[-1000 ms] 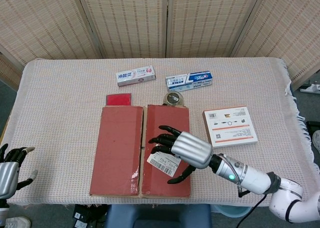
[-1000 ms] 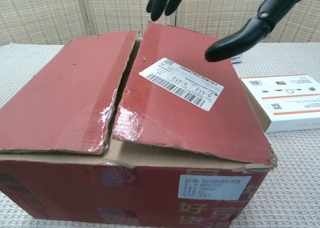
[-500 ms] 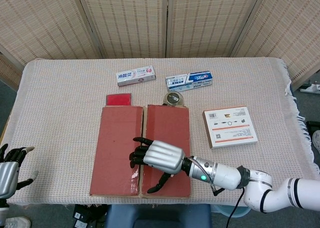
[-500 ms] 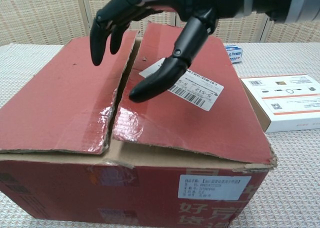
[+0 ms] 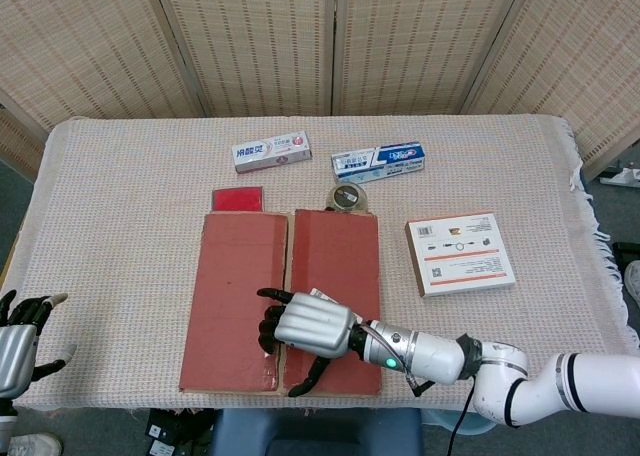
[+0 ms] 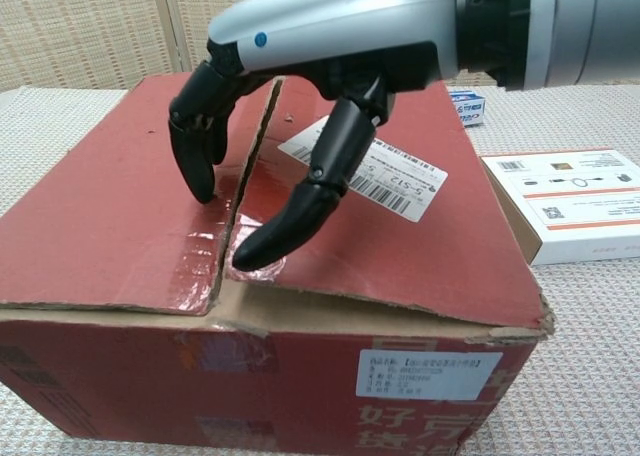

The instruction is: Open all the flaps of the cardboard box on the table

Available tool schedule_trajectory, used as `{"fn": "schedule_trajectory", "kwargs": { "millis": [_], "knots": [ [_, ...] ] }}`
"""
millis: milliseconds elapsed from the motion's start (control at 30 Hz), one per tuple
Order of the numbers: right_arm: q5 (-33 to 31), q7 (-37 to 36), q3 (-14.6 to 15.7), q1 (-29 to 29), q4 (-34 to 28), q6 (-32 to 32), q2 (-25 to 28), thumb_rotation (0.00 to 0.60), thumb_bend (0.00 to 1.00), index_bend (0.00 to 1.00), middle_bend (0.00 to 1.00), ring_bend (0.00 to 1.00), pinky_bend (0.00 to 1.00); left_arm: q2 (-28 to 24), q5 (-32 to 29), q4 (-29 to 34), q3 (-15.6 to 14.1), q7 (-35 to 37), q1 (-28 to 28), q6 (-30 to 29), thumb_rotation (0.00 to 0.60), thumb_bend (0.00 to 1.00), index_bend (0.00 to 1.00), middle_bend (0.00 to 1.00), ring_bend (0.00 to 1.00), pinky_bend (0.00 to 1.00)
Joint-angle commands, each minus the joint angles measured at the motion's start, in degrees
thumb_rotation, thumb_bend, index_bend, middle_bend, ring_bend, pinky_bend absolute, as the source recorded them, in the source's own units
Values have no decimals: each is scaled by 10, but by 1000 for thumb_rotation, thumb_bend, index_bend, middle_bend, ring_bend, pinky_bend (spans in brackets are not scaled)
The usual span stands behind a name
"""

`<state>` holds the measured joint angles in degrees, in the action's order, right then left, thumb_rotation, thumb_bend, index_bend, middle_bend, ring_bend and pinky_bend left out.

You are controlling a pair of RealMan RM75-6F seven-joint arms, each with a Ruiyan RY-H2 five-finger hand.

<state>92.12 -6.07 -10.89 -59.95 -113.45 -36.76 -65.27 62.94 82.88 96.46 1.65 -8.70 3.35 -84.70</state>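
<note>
The red cardboard box (image 5: 250, 266) stands at the table's near middle with its two long top flaps folded down. The left flap (image 6: 120, 196) and the right flap (image 6: 420, 226) meet at a slightly gaping seam. A white barcode label (image 6: 390, 181) is stuck on the right flap. My right hand (image 5: 305, 328) hovers over the near end of that seam, fingers spread and curled down, holding nothing; its fingertips (image 6: 198, 181) hang just above the left flap's inner edge. My left hand (image 5: 18, 336) hovers open over the table's near left corner, far from the box.
Two toothpaste cartons (image 5: 271, 151) (image 5: 378, 161) lie behind the box. A tape roll (image 5: 347, 196) and a small red flat item (image 5: 238, 198) sit at the box's far edge. A white and orange packet (image 5: 461, 252) lies to the right of the box.
My right hand has moved toward me and leftward over the box, dropping from above the label to the near end of the seam. The left hand has stayed put.
</note>
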Motion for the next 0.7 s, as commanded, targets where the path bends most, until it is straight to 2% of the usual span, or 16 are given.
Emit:
{"fn": "schedule_trajectory", "kwargs": {
  "millis": [33, 333, 700],
  "knots": [
    [-6, 14, 5, -3, -4, 2, -3, 328, 109, 445, 404, 296, 0, 0, 0, 0, -1, 1, 0, 1, 600, 280, 215, 263, 207, 0],
    [-12, 39, 12, 2, -13, -18, -1, 328, 109, 504, 506, 380, 0, -2, -6, 0, 1, 2, 0, 5, 600, 276, 206, 257, 202, 0],
    [7, 35, 19, 22, -32, -63, 22, 328, 109, 534, 541, 412, 0, -4, -9, 4, 4, -2, 5, 11, 600, 274, 199, 251, 198, 0]
  ]
}}
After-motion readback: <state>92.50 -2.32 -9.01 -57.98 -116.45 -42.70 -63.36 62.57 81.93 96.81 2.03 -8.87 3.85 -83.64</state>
